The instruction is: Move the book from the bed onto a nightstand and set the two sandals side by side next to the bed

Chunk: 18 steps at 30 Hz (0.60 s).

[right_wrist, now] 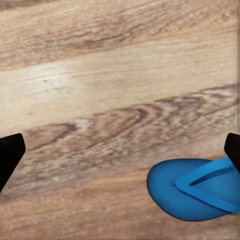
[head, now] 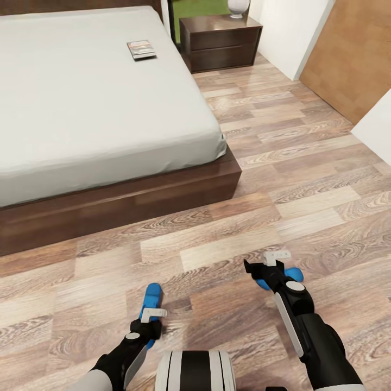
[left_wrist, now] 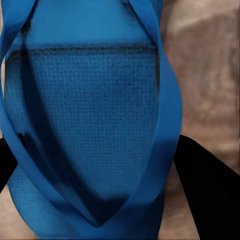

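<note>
The book [head: 141, 49] lies on the pale mattress of the bed [head: 81, 108], near its far right edge. The nightstand [head: 220, 41] stands just beyond that corner. One blue sandal [head: 151, 296] juts forward from my left gripper [head: 149, 330]. In the left wrist view this sandal [left_wrist: 95, 115] sits very close between the dark fingers [left_wrist: 205, 195], which press its sides. The other sandal [head: 294, 274] lies flat on the plank floor just right of my right gripper [head: 264, 273]. That gripper is open, and the sandal [right_wrist: 195, 190] rests beside one fingertip [right_wrist: 233, 150].
A lamp with a round white base [head: 238, 7] stands on the nightstand. A light wooden door [head: 353, 60] and white wall corners [head: 296, 32] bound the right side. The bed's dark wooden frame [head: 119, 206] runs across in front of me, with wood floor [head: 282, 163] to its right.
</note>
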Available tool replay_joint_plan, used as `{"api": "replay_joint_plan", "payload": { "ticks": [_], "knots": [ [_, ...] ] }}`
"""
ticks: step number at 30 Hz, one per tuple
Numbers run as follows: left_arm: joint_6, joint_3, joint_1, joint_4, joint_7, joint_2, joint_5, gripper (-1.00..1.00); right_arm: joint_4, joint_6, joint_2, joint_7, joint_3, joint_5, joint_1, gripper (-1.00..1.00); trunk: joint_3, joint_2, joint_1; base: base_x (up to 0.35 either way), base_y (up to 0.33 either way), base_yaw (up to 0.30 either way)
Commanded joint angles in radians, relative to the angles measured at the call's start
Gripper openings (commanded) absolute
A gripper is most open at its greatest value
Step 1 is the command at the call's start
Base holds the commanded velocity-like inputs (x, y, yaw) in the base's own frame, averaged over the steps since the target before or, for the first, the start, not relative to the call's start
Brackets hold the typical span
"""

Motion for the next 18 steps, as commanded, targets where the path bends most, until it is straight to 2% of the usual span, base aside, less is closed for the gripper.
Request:
{"api": "replay_joint_plan", "payload": {
  "ticks": [1,18],
  "knots": [
    [0.004,-0.009,0.0,-0.001,0.008,0.001,0.008,-1.0,-0.001,0.005,-0.001,0.001,0.001,0.001,0.0,1.0,0.003,0.0,-0.001,0.0,0.0,0.0],
    [0.004,-0.009,0.001,0.005,0.008,0.002,0.006,-1.0,0.03,0.006,0.001,-0.002,0.004,0.002,-0.001,1.0,0.069,0.004,-0.008,0.0,0.0,0.0]
  ]
}}
